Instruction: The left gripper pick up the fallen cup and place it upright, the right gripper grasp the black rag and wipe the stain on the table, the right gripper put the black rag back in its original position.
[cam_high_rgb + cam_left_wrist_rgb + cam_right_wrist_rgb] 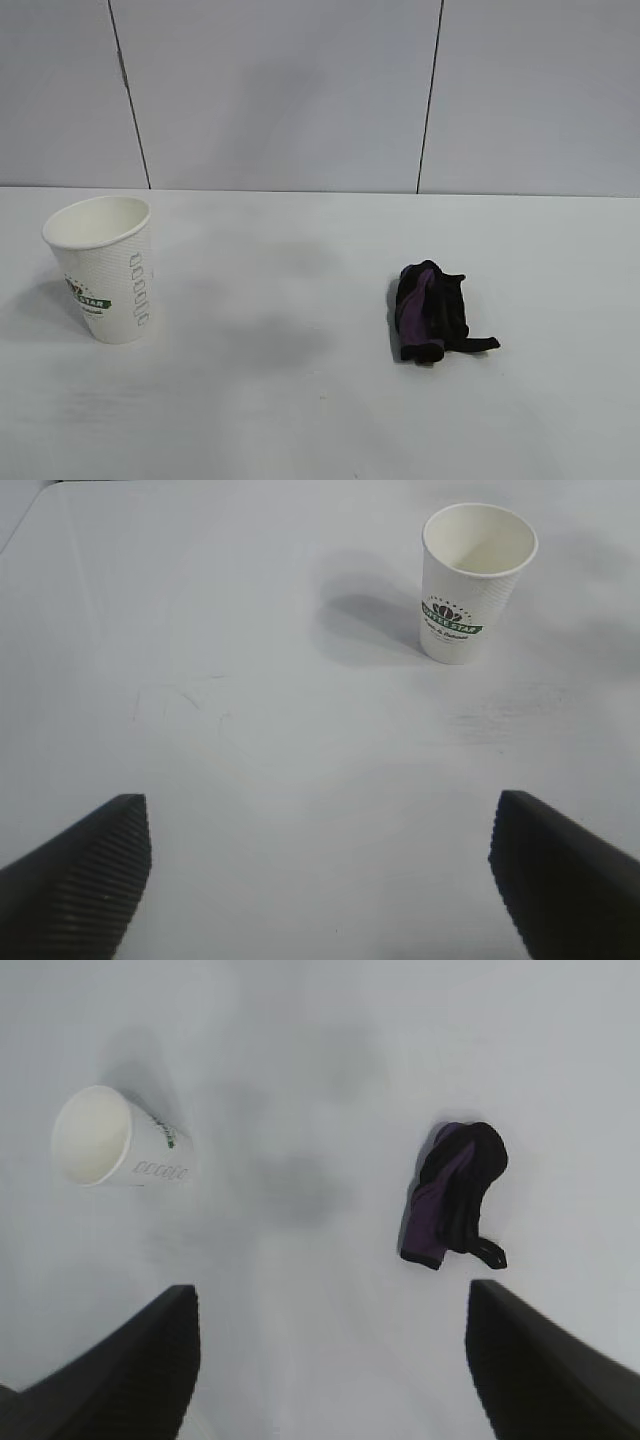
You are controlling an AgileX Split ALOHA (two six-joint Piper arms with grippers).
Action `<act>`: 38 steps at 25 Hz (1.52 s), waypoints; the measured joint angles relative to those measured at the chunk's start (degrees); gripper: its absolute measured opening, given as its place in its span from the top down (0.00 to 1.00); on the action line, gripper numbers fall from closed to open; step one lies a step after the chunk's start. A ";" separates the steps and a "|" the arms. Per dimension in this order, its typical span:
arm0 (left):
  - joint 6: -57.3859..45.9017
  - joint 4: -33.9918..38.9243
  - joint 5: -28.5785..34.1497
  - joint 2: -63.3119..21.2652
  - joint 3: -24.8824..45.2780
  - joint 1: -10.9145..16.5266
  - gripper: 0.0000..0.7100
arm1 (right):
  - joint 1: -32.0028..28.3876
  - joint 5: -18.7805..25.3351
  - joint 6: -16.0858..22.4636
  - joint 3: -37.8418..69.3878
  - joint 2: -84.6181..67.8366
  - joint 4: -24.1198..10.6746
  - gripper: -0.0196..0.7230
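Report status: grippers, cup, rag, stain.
Left gripper and right gripper open, empty. Cup upright, black rag lying loose. No stain visible.

Ribbed paper cup (103, 268), soft cloth black rag (434, 312), matt table (300, 400).

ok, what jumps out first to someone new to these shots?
The cup stands upright at the exterior view's left on the white table. The black rag, bunched and showing purple, lies apart from it at right. Both tools hang open above, holding nothing: left tool, right tool.
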 joint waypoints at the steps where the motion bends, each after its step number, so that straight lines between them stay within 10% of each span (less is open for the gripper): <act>1: 0.00 0.00 0.00 0.00 0.00 0.00 0.07 | 0.00 0.59 0.06 0.15 -2.73 0.00 0.28; 21: 0.00 0.00 0.00 0.00 0.00 0.00 0.07 | 0.00 1.81 0.17 18.14 -47.34 -0.58 0.28; 38: 0.00 0.00 0.00 0.00 0.00 0.00 0.07 | -10.77 -1.17 -0.04 43.63 -61.14 -15.20 0.28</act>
